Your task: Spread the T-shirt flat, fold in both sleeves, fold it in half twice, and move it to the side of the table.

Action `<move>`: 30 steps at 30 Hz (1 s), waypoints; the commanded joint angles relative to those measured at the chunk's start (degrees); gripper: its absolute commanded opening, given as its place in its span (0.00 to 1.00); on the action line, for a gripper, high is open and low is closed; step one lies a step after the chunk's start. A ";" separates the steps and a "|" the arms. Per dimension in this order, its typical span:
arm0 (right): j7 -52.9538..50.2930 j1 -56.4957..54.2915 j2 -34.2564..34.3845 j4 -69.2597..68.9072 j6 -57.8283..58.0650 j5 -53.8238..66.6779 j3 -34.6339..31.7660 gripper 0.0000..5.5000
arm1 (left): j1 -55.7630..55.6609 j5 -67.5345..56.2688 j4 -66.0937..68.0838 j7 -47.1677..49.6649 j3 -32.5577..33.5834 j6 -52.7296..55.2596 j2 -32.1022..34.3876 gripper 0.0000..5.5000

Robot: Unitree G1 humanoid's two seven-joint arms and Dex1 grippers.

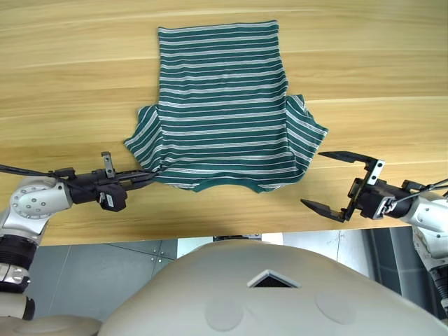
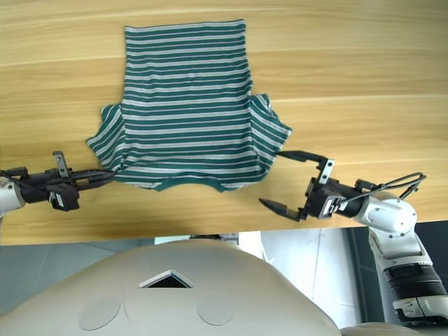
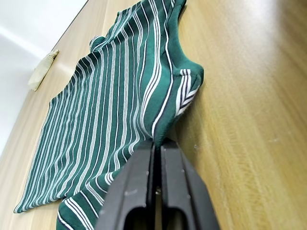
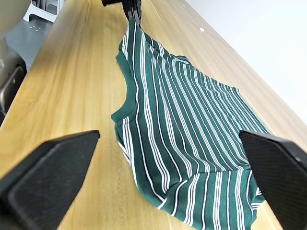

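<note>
Clamped shut with the left pincer (image 1: 150,175) on the near-left corner of the T-shirt (image 1: 222,105), just near of the left sleeve (image 1: 142,133). Spread wide at the right pincer (image 1: 313,178), holding nothing, just beside the right sleeve (image 1: 306,126) but apart from the cloth. Laid out mid-way across the surface (image 1: 70,70), hem far, neckline near, body mostly flat. Judged: spreading nearly complete; both sleeves not yet folded; both half-folds and the move to the side outstanding.

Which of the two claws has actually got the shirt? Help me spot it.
On the wooden table lies a green striped T-shirt. The left pincer sits at its near corner on the robot's left, shut on the cloth, while the right pincer stands wide open, holding nothing.
</note>
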 commanded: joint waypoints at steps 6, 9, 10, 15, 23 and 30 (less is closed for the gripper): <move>0.53 1.49 0.25 -2.24 0.37 0.22 -2.14 0.98 | -2.66 6.51 2.18 -0.24 0.06 4.80 0.55 0.09; 0.65 1.80 0.22 -2.51 0.40 0.36 -2.56 0.98 | -2.68 5.93 1.79 -0.78 -0.18 5.50 0.68 0.17; 0.66 1.87 0.27 -2.61 0.46 0.36 -2.69 0.98 | -2.63 5.65 1.58 -1.03 -0.30 5.70 0.71 0.20; 0.80 2.17 0.45 -2.98 0.50 0.44 -3.03 0.98 | -1.71 4.24 0.34 -1.78 -0.41 5.14 1.06 0.33; 0.04 1.40 1.11 -4.61 2.26 3.10 -6.66 0.98 | 5.11 -11.80 -10.02 -2.67 1.60 -2.27 8.08 0.56; -1.55 -1.02 2.83 -2.99 3.14 -0.60 -9.22 0.98 | -4.02 -11.63 6.55 -2.76 7.18 -0.83 4.96 0.60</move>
